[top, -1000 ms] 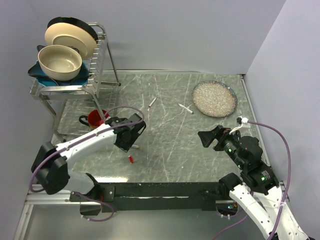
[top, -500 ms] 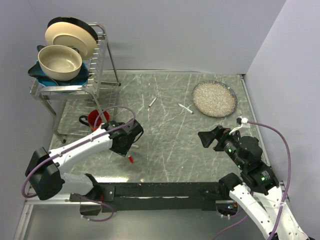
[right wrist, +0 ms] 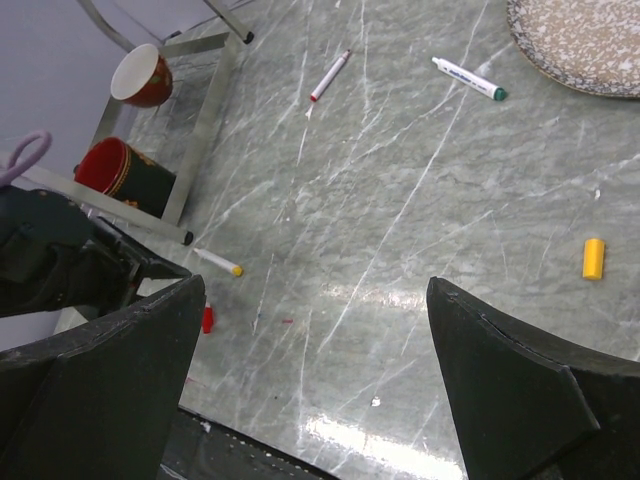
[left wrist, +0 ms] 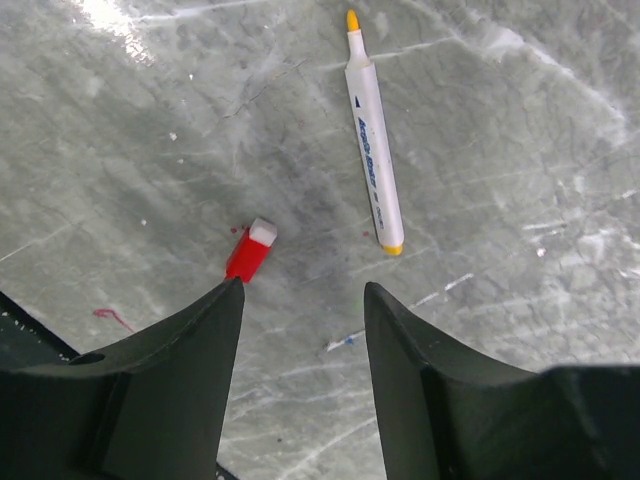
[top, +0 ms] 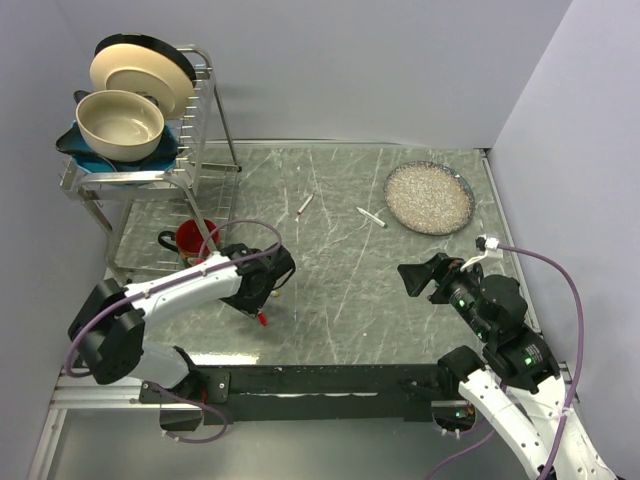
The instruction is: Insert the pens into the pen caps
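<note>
Your left tool (left wrist: 302,292) hangs jaws apart, empty, above the small red plastic cap (left wrist: 250,250) on the grey marbled counter (top: 340,290), white yellow-tipped pen (left wrist: 373,140) near it. Further right: red-tipped white pen (right wrist: 330,76), green-tipped white pen (right wrist: 467,78), small yellow cap (right wrist: 593,258). Your right tool (right wrist: 315,290) is spread wide, empty.

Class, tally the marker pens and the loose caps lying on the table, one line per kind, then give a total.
Pens: 3 (red-tipped pen, green-ended pen, yellow-tipped pen)
Loose caps: 2 (red cap, yellow cap)
Total: 5
</note>
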Available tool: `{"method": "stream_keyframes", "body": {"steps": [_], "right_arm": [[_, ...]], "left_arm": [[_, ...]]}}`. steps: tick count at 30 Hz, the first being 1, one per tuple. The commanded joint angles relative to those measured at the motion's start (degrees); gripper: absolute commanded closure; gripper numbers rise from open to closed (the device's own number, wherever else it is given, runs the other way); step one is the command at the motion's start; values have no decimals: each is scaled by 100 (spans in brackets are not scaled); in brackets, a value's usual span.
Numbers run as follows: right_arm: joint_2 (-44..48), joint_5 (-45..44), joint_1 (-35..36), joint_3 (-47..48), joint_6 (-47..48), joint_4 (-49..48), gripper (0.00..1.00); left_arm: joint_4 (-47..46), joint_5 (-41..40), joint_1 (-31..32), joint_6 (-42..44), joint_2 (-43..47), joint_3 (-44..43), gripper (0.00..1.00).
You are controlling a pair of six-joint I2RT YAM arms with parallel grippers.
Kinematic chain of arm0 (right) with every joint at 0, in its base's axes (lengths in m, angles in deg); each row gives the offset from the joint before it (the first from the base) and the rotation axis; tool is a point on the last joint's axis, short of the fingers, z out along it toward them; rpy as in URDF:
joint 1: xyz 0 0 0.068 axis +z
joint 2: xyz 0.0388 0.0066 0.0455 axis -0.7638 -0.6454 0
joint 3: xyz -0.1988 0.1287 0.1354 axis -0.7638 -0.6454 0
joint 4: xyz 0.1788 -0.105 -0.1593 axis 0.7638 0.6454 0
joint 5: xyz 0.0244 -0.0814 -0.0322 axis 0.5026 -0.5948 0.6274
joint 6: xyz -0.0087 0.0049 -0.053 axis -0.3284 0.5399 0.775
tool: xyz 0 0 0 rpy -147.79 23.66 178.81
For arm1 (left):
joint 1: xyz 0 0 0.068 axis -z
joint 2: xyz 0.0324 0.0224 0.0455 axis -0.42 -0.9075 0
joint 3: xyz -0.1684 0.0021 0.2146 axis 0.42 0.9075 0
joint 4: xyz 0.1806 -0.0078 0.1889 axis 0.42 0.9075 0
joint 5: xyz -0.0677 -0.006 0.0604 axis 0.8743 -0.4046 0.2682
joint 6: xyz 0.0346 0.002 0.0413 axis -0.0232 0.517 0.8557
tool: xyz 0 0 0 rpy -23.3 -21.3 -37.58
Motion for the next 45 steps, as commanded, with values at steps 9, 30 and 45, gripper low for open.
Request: {"method": "stream_keyframes", "body": {"steps": [9, 30, 45], "right_arm": [[123, 57, -20, 0, 87, -148, 0], [220, 154, -20, 0, 87, -121, 0], [220, 171, -20, 9, 114, -104, 0]], "left_arm": [[-88, -257, 105, -2074, -970, -616, 43], [-34, -714, 123, -2259, -1973, -1021, 44], [-254, -565, 0, -1828, -2501, -987, 67]]}}
